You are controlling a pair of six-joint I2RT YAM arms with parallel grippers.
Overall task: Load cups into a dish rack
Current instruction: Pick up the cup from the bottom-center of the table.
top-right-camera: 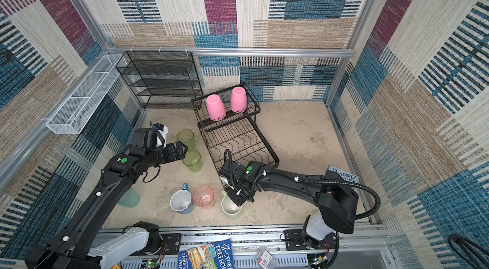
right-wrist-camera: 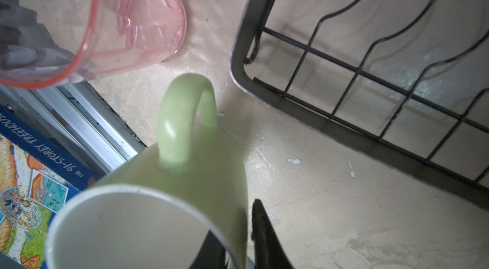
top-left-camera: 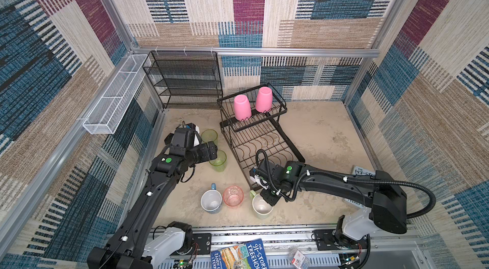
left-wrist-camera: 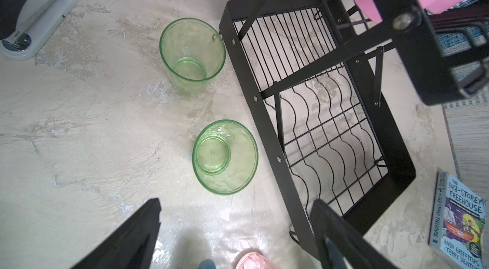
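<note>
Book (top-left-camera: 240, 255) cut off at near edge. Right gripper (right-wrist-camera: 235, 230) pinches pale-green mug (right-wrist-camera: 185, 175) by its wall, inner finger mostly hidden inside. Blue mug (top-left-camera: 211, 201), clear-pink tumbler (top-left-camera: 233, 196) beside it. Teal tumbler (top-right-camera: 129, 198) mostly behind left arm in a top view. Left gripper (left-wrist-camera: 236, 201) spread wide, holding nothing, near two clear-green cups (left-wrist-camera: 225, 156) just beside dish rack (top-left-camera: 289, 142). Stapler (left-wrist-camera: 34, 8) only in left wrist view. Pink tumblers (top-left-camera: 242, 107) inverted in upper basket. Bare floor (top-left-camera: 330, 135) right of rack.

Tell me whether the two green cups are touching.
Apart. The left wrist view shows bare table between the rear green cup and the front green cup.
</note>
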